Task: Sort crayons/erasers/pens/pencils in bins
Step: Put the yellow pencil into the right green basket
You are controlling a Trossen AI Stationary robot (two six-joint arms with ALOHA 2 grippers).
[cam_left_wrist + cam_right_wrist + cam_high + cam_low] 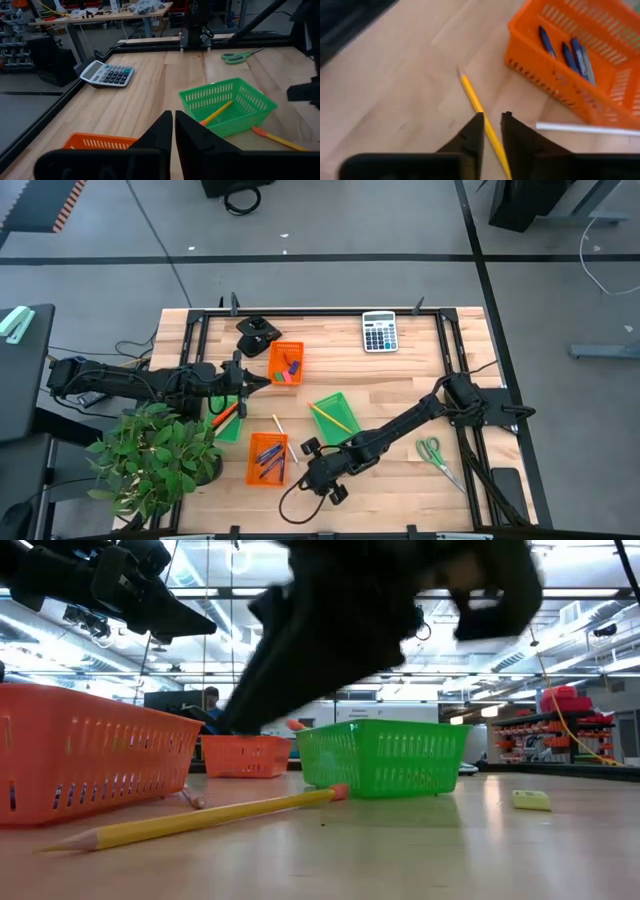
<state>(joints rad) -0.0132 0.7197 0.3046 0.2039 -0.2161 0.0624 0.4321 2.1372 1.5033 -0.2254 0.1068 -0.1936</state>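
Left arm: the left gripper (262, 382) hangs above the table beside the far orange bin (286, 363), fingers pressed together and nothing between them, as its own wrist view shows. It looks to be waiting.

Plant: a leafy potted plant (158, 455) sits at the near left corner and hides part of a green bin (228, 426), where something orange-red pokes out.

Pens: blue pens (570, 50) already lie in the near orange bin (267, 459). That sort looks done.

Loose pencil: here's the target, a yellow pencil (479, 111) flat on the wood just beside the pen bin, with a thin white stick (580, 129) next to it.

Right arm: the right gripper (492, 131) is low over that pencil, fingers parted a little and gripping nothing. The pencil runs straight into the gap between them.

Key relation: the pencil's long axis points away from the gripper, along its line of sight, so the fingers stand one on each side of the shaft. I'd say a drop and a squeeze should catch it across its thin width. This arm is far nearer than the left.

Destination: the middle green bin (335, 416) already holds a pencil, and lies just beyond the gripper.

Risk: a thin round shaft may roll or tip in the grasp.
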